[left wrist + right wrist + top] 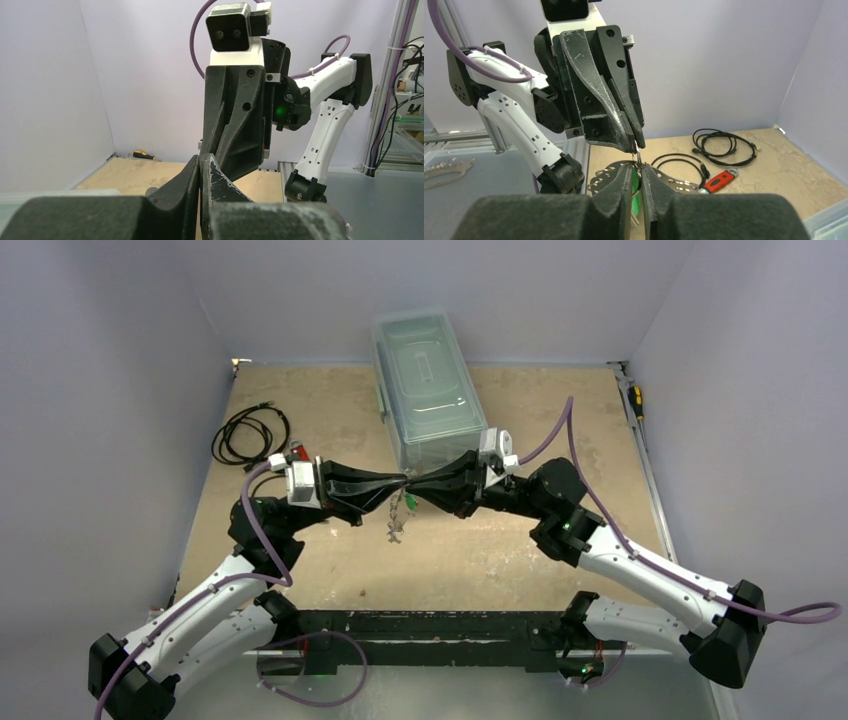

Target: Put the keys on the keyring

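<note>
Sandy surface [480, 550] between lilac walls, with a coiled black cable [250, 432] at 10 o'clock. At centre the left hand [636, 144] meets the right hand [637, 175] tip to tip. The left is closed on a small wire ring of the keyring [674, 181], and the green key [408, 503] dangles just below. The right is closed to a slit; I cannot tell what it pinches. A clear lidded bin [428, 385] sits at 12 o'clock.

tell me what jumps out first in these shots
The left claw and right claw meet tip to tip above mid-table, with a green key dangling just under them. Behind them stands a clear lidded bin; a coiled black cable lies at far left.
</note>
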Robot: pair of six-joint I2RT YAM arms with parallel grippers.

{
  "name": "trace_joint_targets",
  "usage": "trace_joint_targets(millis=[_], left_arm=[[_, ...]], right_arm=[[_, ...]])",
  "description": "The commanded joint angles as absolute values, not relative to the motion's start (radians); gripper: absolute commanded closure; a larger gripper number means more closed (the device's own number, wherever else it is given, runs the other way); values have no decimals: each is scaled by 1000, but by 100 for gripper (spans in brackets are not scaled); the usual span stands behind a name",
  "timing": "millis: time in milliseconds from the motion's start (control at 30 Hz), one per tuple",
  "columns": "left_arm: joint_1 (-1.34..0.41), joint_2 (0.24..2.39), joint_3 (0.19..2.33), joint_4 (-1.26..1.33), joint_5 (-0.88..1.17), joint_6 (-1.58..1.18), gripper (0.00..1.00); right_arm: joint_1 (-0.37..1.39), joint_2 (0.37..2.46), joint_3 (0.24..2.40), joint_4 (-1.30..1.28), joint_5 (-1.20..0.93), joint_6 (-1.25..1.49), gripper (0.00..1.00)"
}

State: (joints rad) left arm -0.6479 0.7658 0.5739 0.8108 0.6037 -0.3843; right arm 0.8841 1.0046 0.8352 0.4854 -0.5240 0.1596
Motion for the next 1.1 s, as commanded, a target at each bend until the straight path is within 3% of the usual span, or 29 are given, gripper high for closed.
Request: trace_joint_targets(millis=[0, 100, 367, 400, 533, 633, 833, 1067], left_arm=[[-636, 764, 572, 894, 608, -405, 100], [-634, 766, 568, 903, 611, -410, 100], [-629, 752, 591, 841, 641, -334, 100], [-629, 751, 610, 795, 657, -302, 97], [-629, 742, 676, 600, 699, -164, 63], [-629, 730, 738, 438, 736, -39, 49], [-674, 780, 964, -65, 824, 288, 52], [-699, 872, 1028, -184, 864, 346, 55]], right_arm=[[884, 1020, 865, 532, -561, 173, 92], [885, 1033, 867, 540, -574, 177, 100], [884, 1018, 873, 533, -587, 173, 100], [884, 1013, 885, 492, -584, 152, 100], [884, 977, 939, 298, -546, 48, 100], [884, 956, 985, 124, -495, -38, 100], [885, 996, 1148, -247, -392, -215, 100], [890, 1009, 1226, -440, -380, -307, 100]])
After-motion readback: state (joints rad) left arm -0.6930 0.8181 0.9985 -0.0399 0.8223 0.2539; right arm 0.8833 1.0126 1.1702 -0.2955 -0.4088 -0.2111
